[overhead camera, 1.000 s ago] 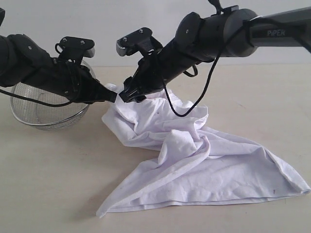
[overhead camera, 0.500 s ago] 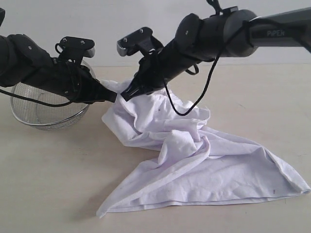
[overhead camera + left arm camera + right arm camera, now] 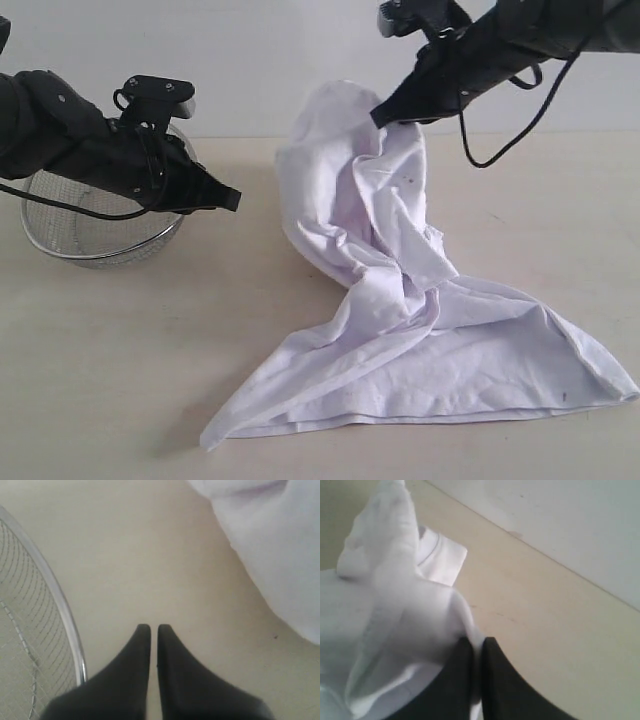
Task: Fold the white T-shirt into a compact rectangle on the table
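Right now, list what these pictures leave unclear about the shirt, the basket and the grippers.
- Shirt: front or back, and any print. Exterior view: its own crumpled folds hide them. Right wrist view: the cloth is close and blurred.
- Right gripper: how much cloth it pinches. In both views the cloth wraps its tips.
- Basket: its whole shape. Exterior view: the left arm crosses it. Left wrist view: the picture's edge cuts it off.

The exterior view's top and right edges cut off your right arm (image 3: 520,35), its left edge your left arm (image 3: 60,135), and that arm hides part of the basket (image 3: 95,245). The shirt (image 3: 400,330) is so bunched that you can't tell sleeve from collar. In the right wrist view its cloth is blurred and runs off-frame.
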Controlling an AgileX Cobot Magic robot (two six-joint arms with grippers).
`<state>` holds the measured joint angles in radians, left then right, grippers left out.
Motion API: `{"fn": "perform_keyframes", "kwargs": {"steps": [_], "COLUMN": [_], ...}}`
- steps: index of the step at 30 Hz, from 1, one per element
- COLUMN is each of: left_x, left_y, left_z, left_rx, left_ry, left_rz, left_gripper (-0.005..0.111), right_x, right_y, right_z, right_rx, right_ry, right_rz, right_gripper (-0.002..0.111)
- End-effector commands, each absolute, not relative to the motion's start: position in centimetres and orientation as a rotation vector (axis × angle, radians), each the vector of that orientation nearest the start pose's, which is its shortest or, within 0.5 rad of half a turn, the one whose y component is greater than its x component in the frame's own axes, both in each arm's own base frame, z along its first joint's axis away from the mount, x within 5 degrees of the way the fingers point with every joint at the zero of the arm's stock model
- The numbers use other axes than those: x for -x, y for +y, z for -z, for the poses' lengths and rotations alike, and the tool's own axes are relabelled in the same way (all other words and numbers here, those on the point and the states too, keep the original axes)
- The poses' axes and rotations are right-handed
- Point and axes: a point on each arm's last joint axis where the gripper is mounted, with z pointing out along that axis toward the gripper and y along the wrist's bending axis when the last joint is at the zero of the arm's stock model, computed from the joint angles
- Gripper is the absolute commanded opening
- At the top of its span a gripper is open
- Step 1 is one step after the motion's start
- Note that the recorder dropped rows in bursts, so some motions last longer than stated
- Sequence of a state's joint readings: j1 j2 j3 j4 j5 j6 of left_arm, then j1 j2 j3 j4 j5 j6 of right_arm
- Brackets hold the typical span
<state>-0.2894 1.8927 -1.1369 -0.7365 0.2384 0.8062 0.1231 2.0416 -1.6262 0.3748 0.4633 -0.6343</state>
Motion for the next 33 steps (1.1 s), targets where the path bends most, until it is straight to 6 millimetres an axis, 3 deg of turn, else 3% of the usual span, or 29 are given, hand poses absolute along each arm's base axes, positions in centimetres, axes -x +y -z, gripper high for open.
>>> {"fn": "perform_keyframes", "kwargs": {"steps": [1,18,22,26,27,29,30,31,32,33], "left_x": [-37.5,-37.1,-37.0,-37.1,-37.1,-37.1,-37.2,-37.2,-37.2,-37.2], "left_y": [-13.3,-14.1,-14.2,-14.2,-14.3,-14.3,-14.3,-14.2,-14.2,-14.2], "left_z": [-17.5,-17.5,-17.5,-17.6,-17.7,-17.7,-17.7,-17.7,-17.7,-17.7], "left_rx": [-0.523,-0.552,-0.562,-0.581,-0.587,-0.595,-0.595,-0.596,-0.596,-0.595], "left_ry": [2.359,2.357,2.370,2.358,2.356,2.353,2.350,2.348,2.348,2.346], "left_rz": [0.300,0.315,0.329,0.321,0.321,0.318,0.314,0.312,0.312,0.310], "left_gripper": [0.004,0.004,0.004,0.004,0.004,0.004,0.004,0.004,0.004,0.004], "right_x": [-47.2,-47.3,-46.9,-47.0,-46.9,-46.1,-45.2,-44.3,-43.3,-42.9], "right_y": [4.4,-3.8,-7.9,-8.2,-8.1,-7.7,-7.3,-6.9,-6.2,-5.5], "right_z": [-23.0,-22.1,-20.3,-19.2,-19.5,-21.0,-22.0,-22.5,-22.8,-22.7], "right_rx": [0.498,0.309,0.241,0.230,0.219,0.216,0.176,0.113,0.005,-0.041], "right_ry": [2.274,2.346,2.418,2.450,2.449,2.475,2.533,2.599,2.685,2.741], "right_rz": [-0.064,0.024,0.078,0.063,0.048,-0.002,-0.068,-0.144,-0.255,-0.319], "right_gripper": [0.000,0.000,0.000,0.000,0.002,0.024,0.044,0.056,0.063,0.061]}}
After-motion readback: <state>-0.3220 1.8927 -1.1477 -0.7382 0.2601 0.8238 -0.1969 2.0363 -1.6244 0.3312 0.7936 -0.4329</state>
